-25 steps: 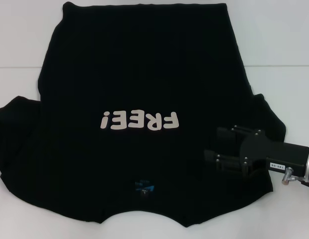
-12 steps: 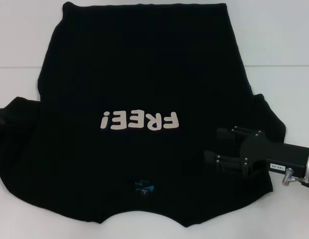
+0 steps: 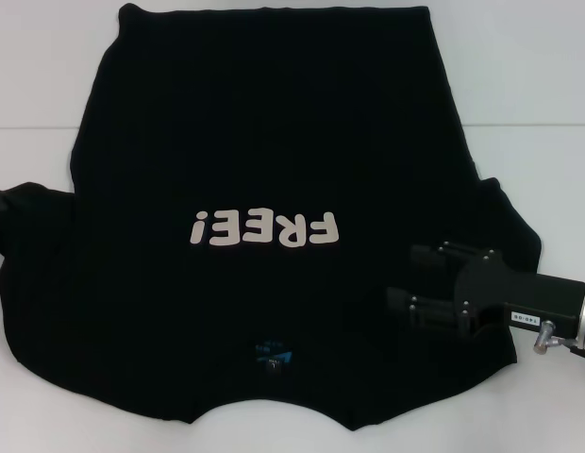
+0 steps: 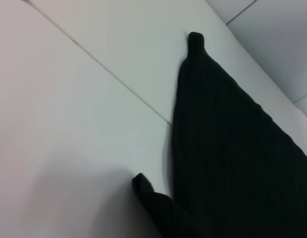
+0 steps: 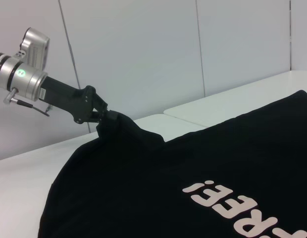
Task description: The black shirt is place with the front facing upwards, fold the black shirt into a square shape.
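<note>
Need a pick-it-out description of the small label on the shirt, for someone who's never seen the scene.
Start from the black shirt spread across the white table in the head view. Find the cream "FREE!" lettering on the chest, which reads upside down from here. The neck label is the small blue patch nearer the robot than that print, just inside the collar, the only blue on the cloth.

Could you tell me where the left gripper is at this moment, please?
It is out of the head view; the right wrist view shows the left gripper pinching up the black shirt's left sleeve at the shirt's left edge.
</note>
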Action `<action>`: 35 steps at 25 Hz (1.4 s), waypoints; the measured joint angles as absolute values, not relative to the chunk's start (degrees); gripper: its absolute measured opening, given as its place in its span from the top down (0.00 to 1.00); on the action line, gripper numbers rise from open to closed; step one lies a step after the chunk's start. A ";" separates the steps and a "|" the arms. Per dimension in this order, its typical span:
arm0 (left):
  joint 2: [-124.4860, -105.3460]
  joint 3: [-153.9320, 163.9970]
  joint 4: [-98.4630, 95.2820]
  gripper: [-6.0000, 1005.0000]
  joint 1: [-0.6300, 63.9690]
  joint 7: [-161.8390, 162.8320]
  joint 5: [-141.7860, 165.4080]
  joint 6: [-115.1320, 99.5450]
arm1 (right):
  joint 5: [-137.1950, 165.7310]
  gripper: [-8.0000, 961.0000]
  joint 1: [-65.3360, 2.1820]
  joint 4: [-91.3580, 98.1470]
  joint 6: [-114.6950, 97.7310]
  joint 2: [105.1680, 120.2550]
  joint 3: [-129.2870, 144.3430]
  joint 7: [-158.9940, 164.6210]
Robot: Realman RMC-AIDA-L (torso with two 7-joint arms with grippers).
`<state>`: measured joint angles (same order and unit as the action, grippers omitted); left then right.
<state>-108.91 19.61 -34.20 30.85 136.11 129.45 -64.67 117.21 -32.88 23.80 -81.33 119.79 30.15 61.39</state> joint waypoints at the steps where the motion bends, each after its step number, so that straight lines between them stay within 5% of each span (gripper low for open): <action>1: -108.95 19.62 -34.16 0.99 30.96 136.07 129.39 -64.68 | 117.24 0.17 -32.89 23.77 -81.28 119.79 30.15 61.39; 9: -110.60 20.35 -34.32 0.97 32.45 135.25 128.01 -66.93 | 117.32 0.17 -32.94 23.66 -81.07 119.79 30.14 61.41; 21: -116.61 26.27 -33.07 0.95 35.62 129.54 127.77 -67.46 | 117.43 0.17 -32.81 22.89 -81.24 119.87 30.24 61.43; 32: -116.43 25.81 -30.75 0.73 33.47 112.24 122.29 -75.81 | 117.20 0.17 -32.55 22.88 -81.45 119.86 29.89 62.77; 35: -116.26 25.84 -30.92 0.59 31.76 98.73 118.85 -84.33 | 117.13 0.17 -32.61 24.02 -81.15 119.58 29.83 68.38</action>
<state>-116.26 25.84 -30.92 31.76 98.73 118.85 -84.33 117.13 -32.61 24.02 -81.15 119.58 29.83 68.38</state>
